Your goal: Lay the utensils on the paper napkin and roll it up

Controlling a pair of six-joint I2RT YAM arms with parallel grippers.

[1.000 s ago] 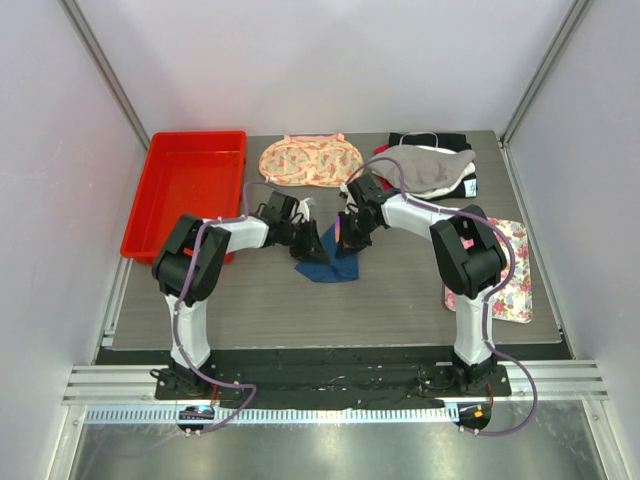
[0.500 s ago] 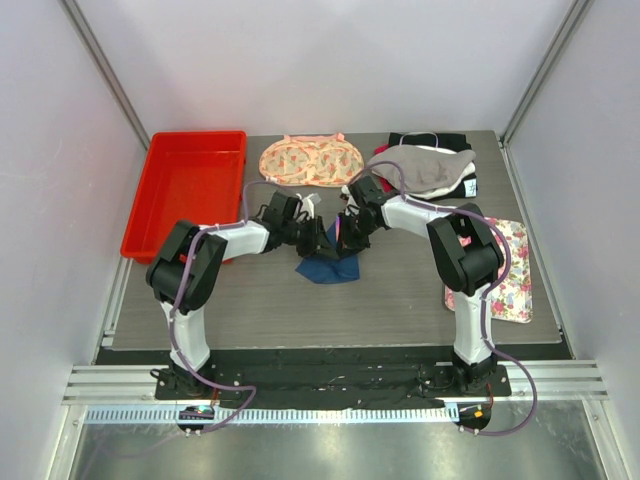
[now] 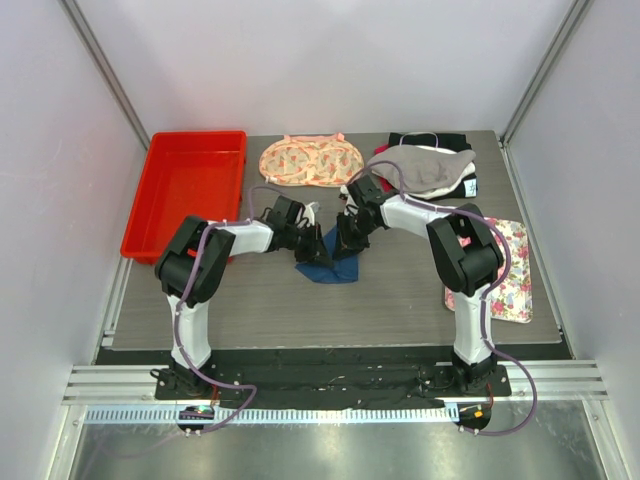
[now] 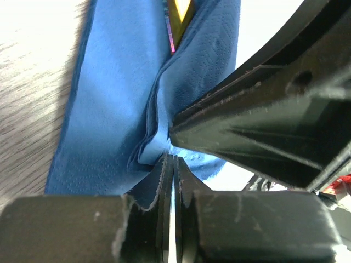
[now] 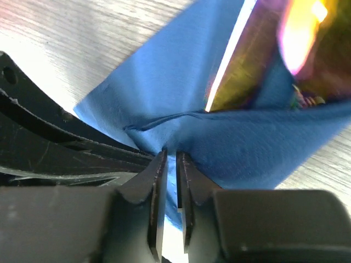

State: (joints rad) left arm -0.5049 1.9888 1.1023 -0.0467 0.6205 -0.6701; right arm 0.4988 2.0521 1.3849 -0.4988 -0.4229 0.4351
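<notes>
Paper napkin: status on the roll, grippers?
Left gripper shut on the paper napkin fold, right gripper opening. Inside the fold, utensils, ends showing. Grippers crowd each other tip to tip.

The top camera is fixed above and behind the arm bases and looks down from far away on the whole table [image 3: 400, 290]. Each wrist camera sits just behind its own claw and looks forward along it from very near, so the left gripper [image 4: 173, 159] and the right gripper [image 5: 171, 156] fill the lower edge of their views. All three views share the fold of the paper napkin [image 4: 109, 87] just ahead of both claws.
</notes>
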